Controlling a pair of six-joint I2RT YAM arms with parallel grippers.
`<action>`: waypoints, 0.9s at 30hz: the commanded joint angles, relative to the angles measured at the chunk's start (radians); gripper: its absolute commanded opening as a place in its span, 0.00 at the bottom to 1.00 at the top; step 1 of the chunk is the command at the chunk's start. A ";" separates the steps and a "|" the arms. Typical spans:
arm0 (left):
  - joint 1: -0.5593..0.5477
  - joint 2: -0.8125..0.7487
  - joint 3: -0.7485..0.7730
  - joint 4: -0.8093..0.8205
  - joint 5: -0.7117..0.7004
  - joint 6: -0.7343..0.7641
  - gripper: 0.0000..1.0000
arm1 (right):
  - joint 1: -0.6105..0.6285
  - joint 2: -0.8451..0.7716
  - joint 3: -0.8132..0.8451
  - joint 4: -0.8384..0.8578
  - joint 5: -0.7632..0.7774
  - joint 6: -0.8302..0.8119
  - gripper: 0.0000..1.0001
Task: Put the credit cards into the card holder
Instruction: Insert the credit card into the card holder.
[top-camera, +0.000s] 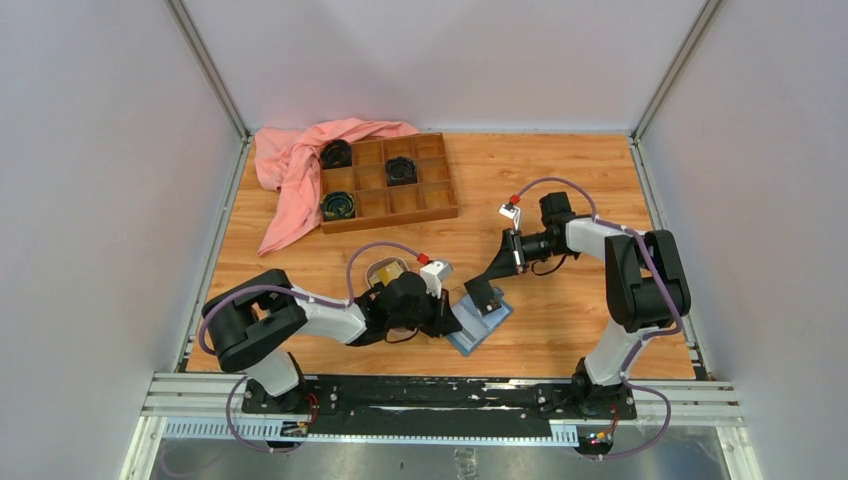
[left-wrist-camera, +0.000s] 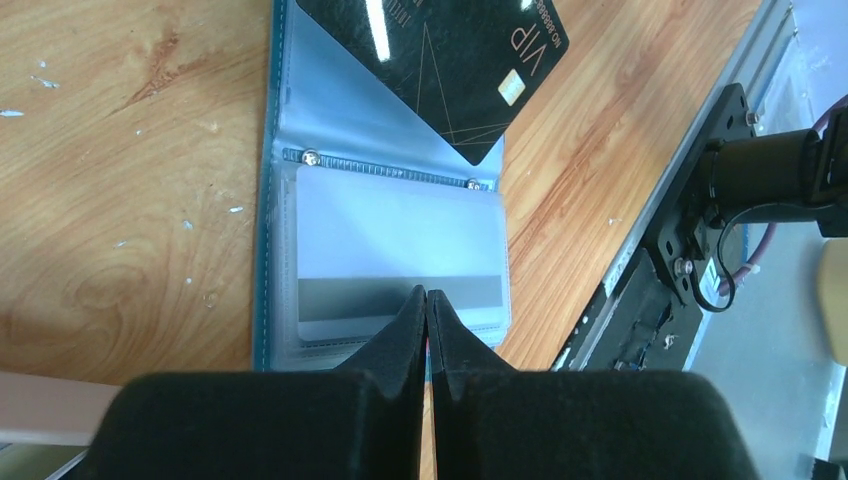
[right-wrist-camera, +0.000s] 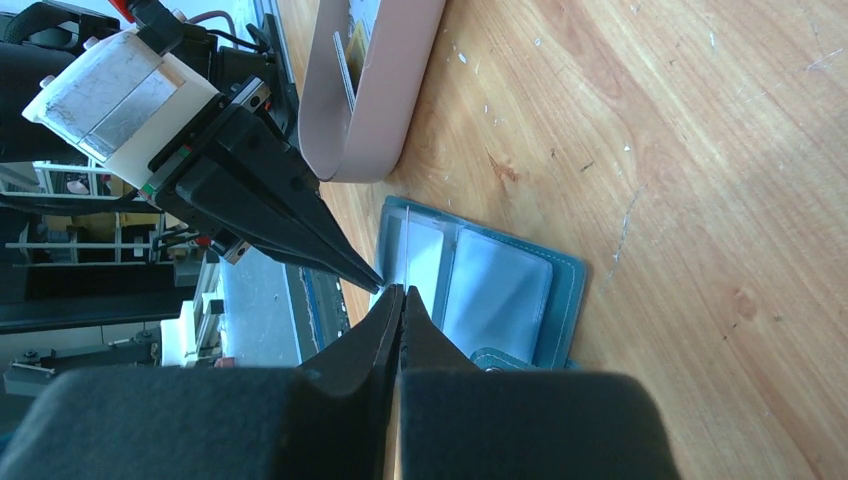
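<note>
Nearest the bases, the left gripper (left-wrist-camera: 427, 298) has its jaws pressed together, tips resting on the wallet (left-wrist-camera: 264, 250), which lies open and flat on the table. The tips sit on the clear pocket of the wallet's left-arm half, where a pale card (left-wrist-camera: 400, 240) with a grey stripe is already lodged. Whether they pinch the pocket film or only press down on it is hard to tell from here. Over the wallet's other half a black card (left-wrist-camera: 450, 70) hangs tilted, one corner pointing toward the hinge. The right gripper (right-wrist-camera: 402, 295) is clamped on its far edge. The step in hand looks like loading this card. The next move calls for squaring it to the free pocket's mouth and sliding it in flat while the wallet is pinned. The card reads "VIP" beside a gold chip; the small print along its edge is too fine to read. Just left of the wallet a pink dish (right-wrist-camera: 385, 110) holds a yellow card (top-camera: 388, 272). Well beyond the wallet stands a wooden tray (top-camera: 390, 217).
</note>
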 joint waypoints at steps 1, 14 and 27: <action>-0.004 0.032 -0.021 -0.034 -0.063 0.000 0.01 | 0.000 0.019 0.022 0.002 -0.001 -0.004 0.00; -0.004 -0.007 -0.039 -0.087 -0.073 -0.004 0.00 | 0.045 0.049 0.026 -0.022 0.056 -0.052 0.00; -0.006 -0.020 -0.027 -0.122 -0.073 0.000 0.00 | 0.070 0.071 0.015 -0.022 0.057 -0.030 0.00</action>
